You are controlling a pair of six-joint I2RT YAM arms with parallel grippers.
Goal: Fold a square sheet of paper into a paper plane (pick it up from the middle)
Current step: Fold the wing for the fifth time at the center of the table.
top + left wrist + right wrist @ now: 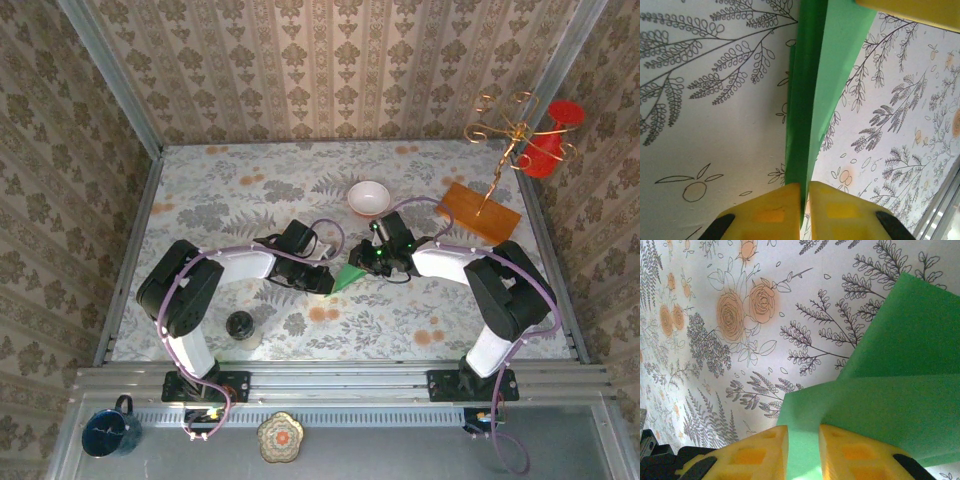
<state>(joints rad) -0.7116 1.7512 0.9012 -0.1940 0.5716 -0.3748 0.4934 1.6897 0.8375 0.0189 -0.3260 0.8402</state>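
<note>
The yellow fingers (770, 215) of the left end effector (805, 192) sat closest to the lens, nearly together and clamped on a folded edge of the green paper (815, 75). From that pinch the paper ran away from the camera in doubled layers. In the right wrist view the right end effector (802, 437) was likewise clamped on the paper, with a flap of it passing between its two pads and a wider panel (900, 380) spreading out to the side over a visible crease.

From above, the two arms met near the middle of the table (230, 200), and the paper (350, 278) showed as a small green triangle between the left end effector (318, 280) and the right end effector (365, 262). It lay just in front of the white bowl (368, 197) and well apart from the wooden board (478, 211). Whether its lower edge touched the table could not be told.

By my reading the job was partway through. The sheet was no longer a flat square: it carried at least one fold and was gripped from both sides. It was already a narrow shape, tapering to a point at the left end effector. The wing folds and a firm centre crease looked to be what remained, and how many folds were in place could not be counted.
</note>
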